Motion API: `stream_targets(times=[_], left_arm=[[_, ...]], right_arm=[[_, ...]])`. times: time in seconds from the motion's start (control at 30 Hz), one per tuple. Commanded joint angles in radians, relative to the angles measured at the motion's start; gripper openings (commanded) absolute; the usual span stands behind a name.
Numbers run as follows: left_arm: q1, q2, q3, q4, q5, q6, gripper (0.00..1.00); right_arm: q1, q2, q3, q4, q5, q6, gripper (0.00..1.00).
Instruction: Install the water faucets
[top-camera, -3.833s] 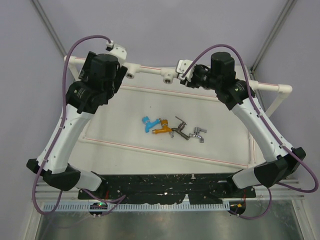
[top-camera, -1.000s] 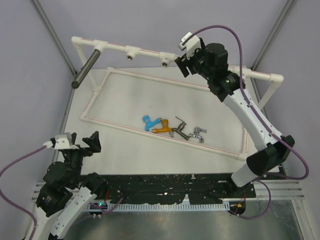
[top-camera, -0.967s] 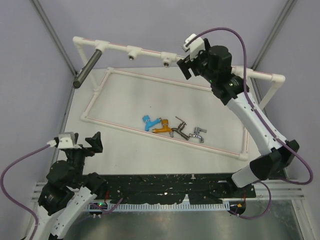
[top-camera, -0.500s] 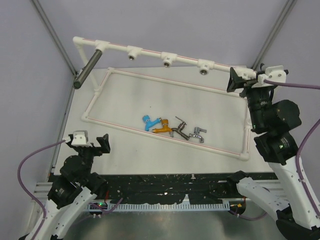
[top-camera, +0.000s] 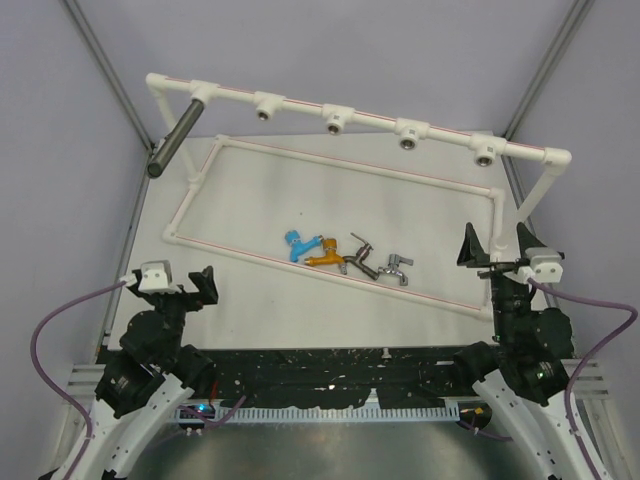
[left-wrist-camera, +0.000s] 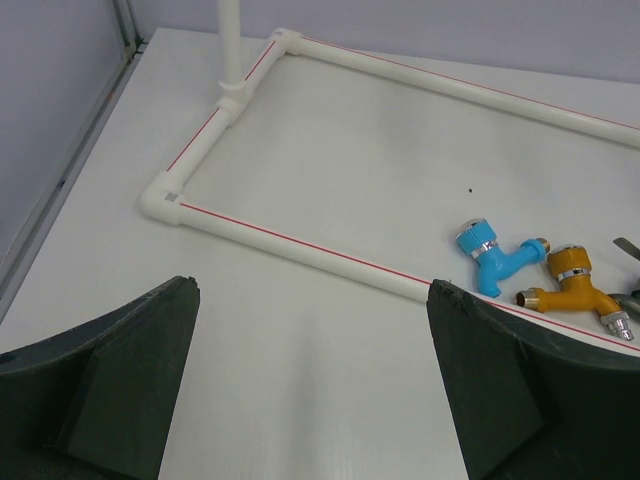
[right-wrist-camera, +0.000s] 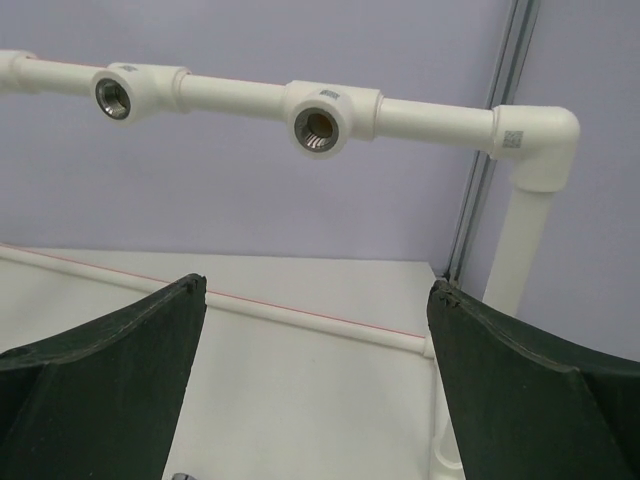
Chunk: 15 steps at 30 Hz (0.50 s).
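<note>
From above, I'm watching the left gripper (top-camera: 172, 282) hovering wide open and empty over the table's (top-camera: 300, 310) near-left corner, and the right gripper (top-camera: 495, 245) hanging spread and empty at the near-right, just beside the white pipe frame's (top-camera: 300, 103) corner. Four small faucets are lying in a row mid-table: blue (top-camera: 294, 244), orange (top-camera: 325, 257), dark metal (top-camera: 358, 254) and chrome (top-camera: 396, 268). The big dark-grey rod (top-camera: 177, 135) is sticking out from the left end of the frame's top rail. On the left wrist camera, I'm looking between parted fingers (left-wrist-camera: 130, 380) at the frame's floor pipe (left-wrist-camera: 300, 245), with the blue faucet (left-wrist-camera: 487, 256) and orange faucet (left-wrist-camera: 575, 282) lying just beyond it. On the right wrist camera, the open fingers (right-wrist-camera: 100, 380) are framing two bare sockets (right-wrist-camera: 315, 127) on the rail.
</note>
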<state>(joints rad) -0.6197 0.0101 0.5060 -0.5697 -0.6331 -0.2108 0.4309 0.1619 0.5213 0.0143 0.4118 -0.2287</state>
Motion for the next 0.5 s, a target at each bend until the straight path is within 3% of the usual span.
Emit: stream_targets(times=[0.0,0.23,0.47], left_arm=[[0.008,-0.217,0.026,0.021,-0.037,-0.025,1.00],[0.006,-0.278,0.003,0.071,-0.010,-0.027,1.00],[0.021,-0.297,-0.017,0.128,-0.016,-0.052,1.00]], right_arm=[[0.003,-0.085,-0.003,-0.008,-0.037,0.019,0.95],[0.003,-0.194,0.020,-0.208,-0.062,0.006,0.95],[0.003,-0.295,-0.082,-0.110,0.091,-0.001,0.95]])
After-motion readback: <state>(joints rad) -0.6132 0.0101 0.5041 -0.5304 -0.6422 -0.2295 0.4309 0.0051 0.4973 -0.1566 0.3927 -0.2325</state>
